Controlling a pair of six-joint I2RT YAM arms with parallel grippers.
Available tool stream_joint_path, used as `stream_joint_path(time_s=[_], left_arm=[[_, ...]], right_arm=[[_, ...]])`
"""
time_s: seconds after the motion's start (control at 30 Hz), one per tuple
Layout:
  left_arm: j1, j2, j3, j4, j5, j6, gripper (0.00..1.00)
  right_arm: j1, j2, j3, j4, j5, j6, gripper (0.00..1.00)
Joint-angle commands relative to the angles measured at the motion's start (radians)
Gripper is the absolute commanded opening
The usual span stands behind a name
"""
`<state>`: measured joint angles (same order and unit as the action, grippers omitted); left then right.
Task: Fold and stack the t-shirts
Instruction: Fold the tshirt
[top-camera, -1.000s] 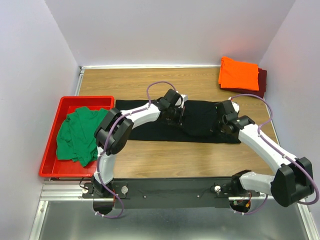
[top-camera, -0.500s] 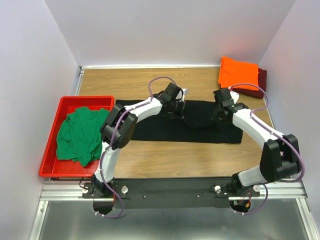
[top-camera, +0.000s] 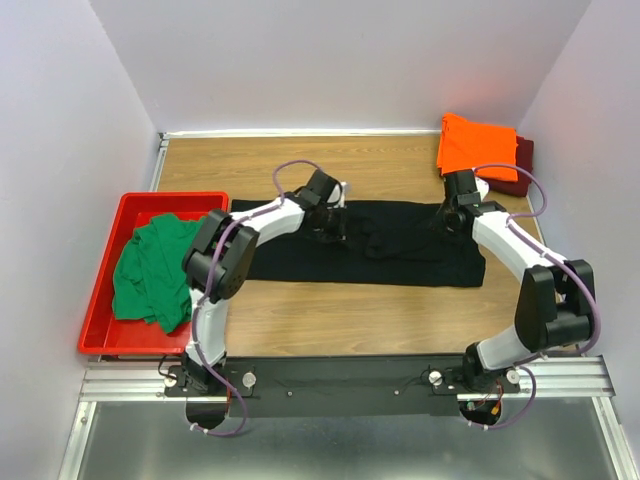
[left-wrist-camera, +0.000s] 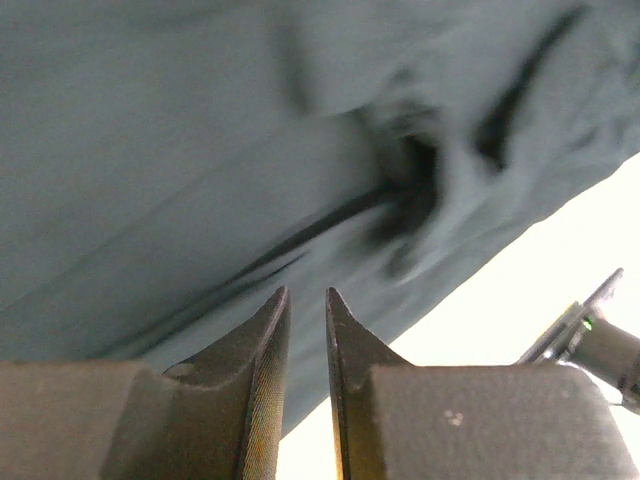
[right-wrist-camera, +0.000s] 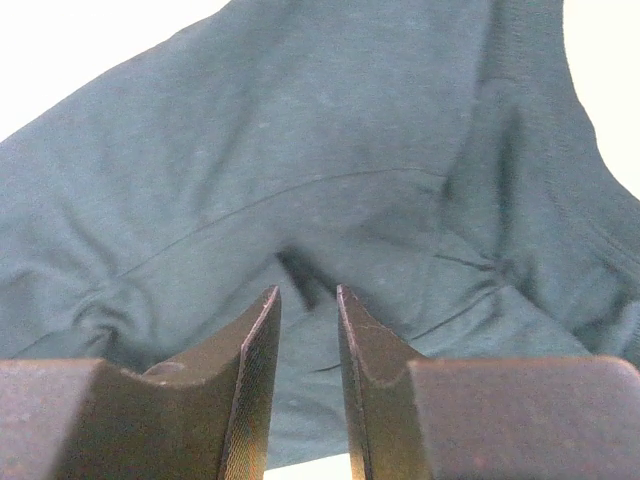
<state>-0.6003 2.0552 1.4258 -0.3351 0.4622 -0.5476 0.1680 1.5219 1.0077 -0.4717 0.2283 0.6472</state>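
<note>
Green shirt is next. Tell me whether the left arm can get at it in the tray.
Probably yes: the green shirt lies uncovered in the red tray on the left gripper's side, nothing between.

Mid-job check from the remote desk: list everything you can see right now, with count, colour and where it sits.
black t-shirt: 1, black, spread flat across the middle of the table
green t-shirt: 1, green, crumpled in the tray
orange t-shirt: 1, bright orange, folded, far right corner, on top of the maroon one
maroon t-shirt: 1, dark maroon, folded under the orange one, only its edge showing
tray: 1, red plastic, left edge of the table
table: 1, brown wood
left gripper: 1, dark fingers nearly closed, over the black t-shirt
right gripper: 1, dark fingers nearly closed, over the black t-shirt
</note>
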Motion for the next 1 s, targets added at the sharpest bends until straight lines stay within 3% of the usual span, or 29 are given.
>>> stream_joint_path(time_s=[0.0,0.1,0.3,0.6,0.97], left_arm=[[0.072,-0.148,-0.079,-0.002,-0.166,-0.035,0.28],[0.146,-0.248,-0.139,-0.033,-0.316,-0.063,0.31],[0.25,-0.277,-0.192,-0.088,-0.52,-0.098,0.32],[0.251,-0.265,-0.268,-0.055,-0.524,-0.121,0.32],[0.214,-0.294,-0.326,-0.004,-0.487,-0.144,0.31]], right_arm=[[0.008,-0.048,0.032,0.054,-0.121,-0.044,0.38],[0.062,-0.043,0.042,0.071,-0.129,-0.057,0.43],[0.079,0.04,0.003,0.133,-0.139,-0.011,0.43],[0.053,0.153,-0.081,0.189,-0.095,0.055,0.47],[-0.203,0.152,-0.175,0.211,-0.099,0.031,0.47]])
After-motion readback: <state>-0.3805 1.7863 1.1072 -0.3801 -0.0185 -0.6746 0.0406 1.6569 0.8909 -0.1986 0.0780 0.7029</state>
